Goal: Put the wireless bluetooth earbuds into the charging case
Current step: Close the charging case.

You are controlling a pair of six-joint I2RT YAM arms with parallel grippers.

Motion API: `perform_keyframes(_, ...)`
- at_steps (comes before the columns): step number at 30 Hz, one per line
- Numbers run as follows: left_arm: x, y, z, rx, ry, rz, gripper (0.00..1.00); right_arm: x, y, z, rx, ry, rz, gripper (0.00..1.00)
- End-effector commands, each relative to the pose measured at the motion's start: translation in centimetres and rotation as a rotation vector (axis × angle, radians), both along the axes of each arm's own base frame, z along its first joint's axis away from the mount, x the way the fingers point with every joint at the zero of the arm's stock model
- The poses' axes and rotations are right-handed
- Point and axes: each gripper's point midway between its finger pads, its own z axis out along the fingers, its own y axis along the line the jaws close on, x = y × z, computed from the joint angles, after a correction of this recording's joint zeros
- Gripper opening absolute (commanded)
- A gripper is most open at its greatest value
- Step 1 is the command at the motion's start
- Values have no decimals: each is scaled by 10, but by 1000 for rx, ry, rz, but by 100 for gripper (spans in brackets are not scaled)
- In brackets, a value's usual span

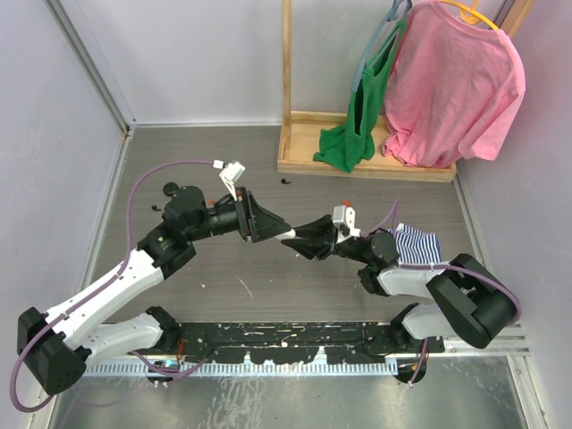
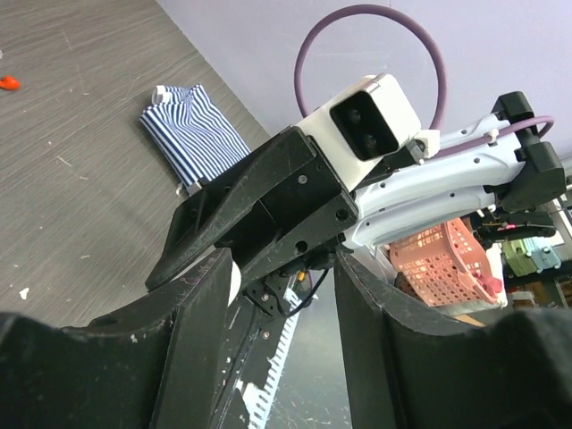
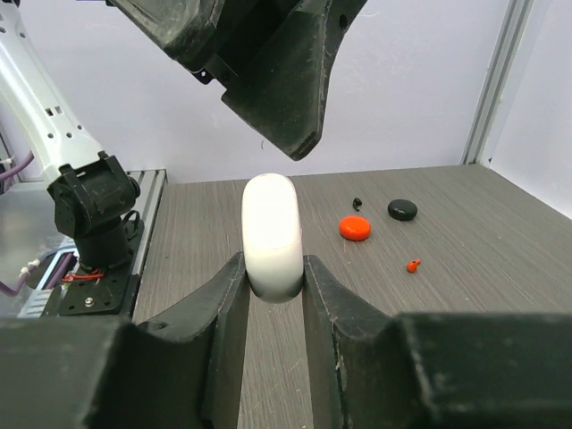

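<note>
One white case (image 3: 273, 234); one red earbud (image 3: 412, 264); one black earbud (image 3: 357, 203).

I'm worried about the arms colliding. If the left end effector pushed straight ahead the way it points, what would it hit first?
Most likely the right end effector, clamped on the white case, which points back at the left end effector. The gap between them is unclear.

No text, label or number can be read anywhere
</note>
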Motion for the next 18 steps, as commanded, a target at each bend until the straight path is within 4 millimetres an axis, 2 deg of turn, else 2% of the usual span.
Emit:
perform_keyframes(1, 4, 9, 9, 12, -58, 46, 53, 2, -4, 11, 37, -3, -21, 7)
perform_keyframes(6, 21, 33, -12, 161, -45, 211, 58, 15, -8, 2, 3, 89, -95, 8)
perform_keyframes(13, 47, 104, -49, 475, -8, 557, 71, 37, -24, -24, -87, 278, -263, 8)
perform_keyframes(18, 48, 148, -60, 646, 9, 707, 86, 49, -40, -47, -159, 452, -383, 8)
